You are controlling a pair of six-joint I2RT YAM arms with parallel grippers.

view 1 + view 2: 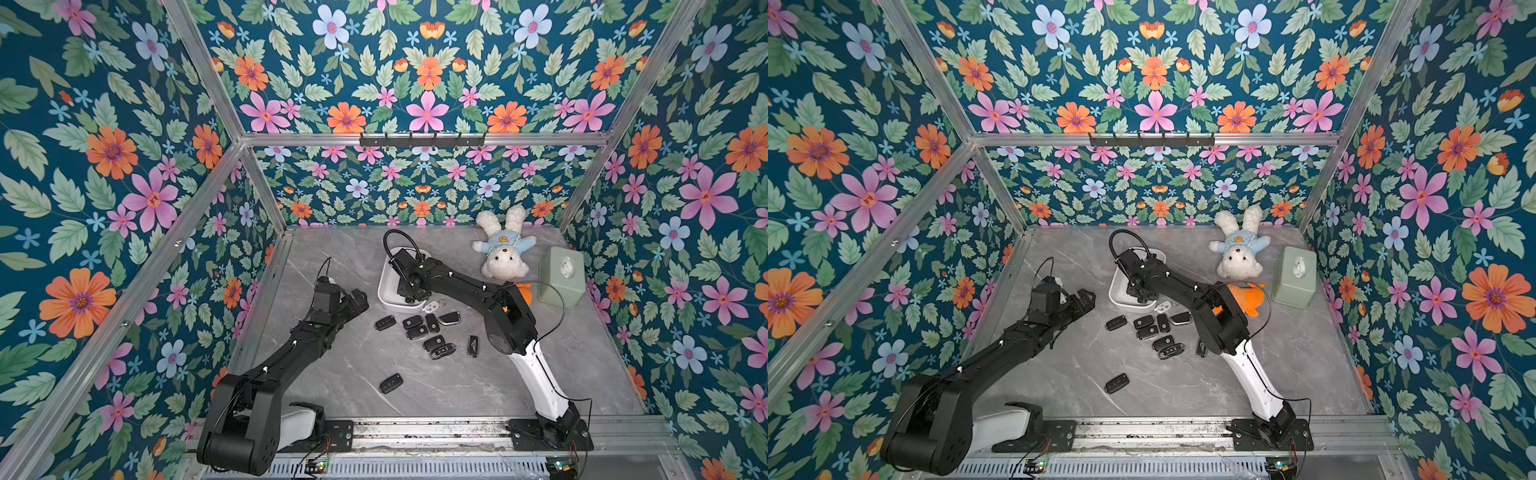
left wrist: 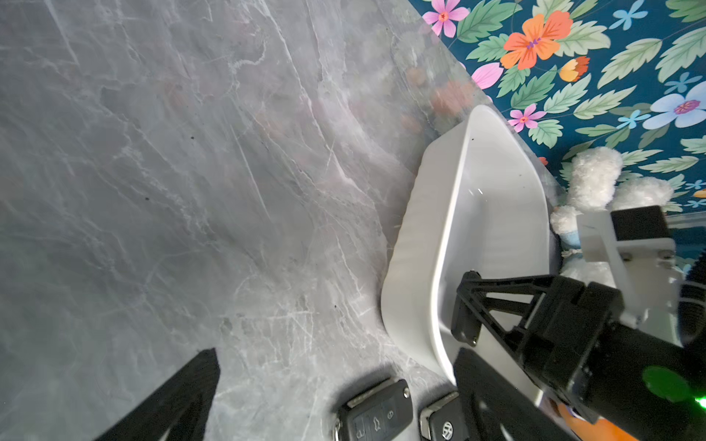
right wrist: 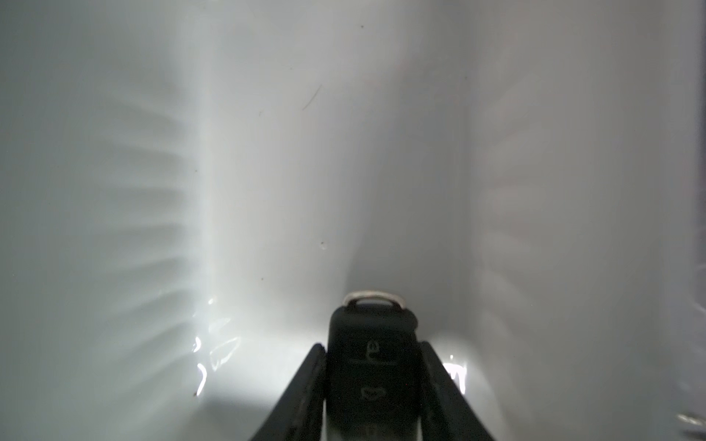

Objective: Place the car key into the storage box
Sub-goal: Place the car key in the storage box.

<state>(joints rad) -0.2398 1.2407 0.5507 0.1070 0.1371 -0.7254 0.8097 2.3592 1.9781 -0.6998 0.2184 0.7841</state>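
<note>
- table: carries everything below.
- storage box: centre-rear of the table.
- car key: inside the storage box, between the fingers of the right gripper, both fingers against its sides.
- left gripper: left of the storage box, apart from it.
- key fob: just beside the box's front corner.
- key cluster: on the table in front of the box.
- single key: right of the cluster.
- lone key: well in front of the cluster.
- plush rabbit: behind and right of the box, by the back wall.
- tissue box: right of the rabbit.
- plush toy: between the storage box and tissue box, partly behind the right arm.
- hook rail: on the back wall, above the table.
</note>
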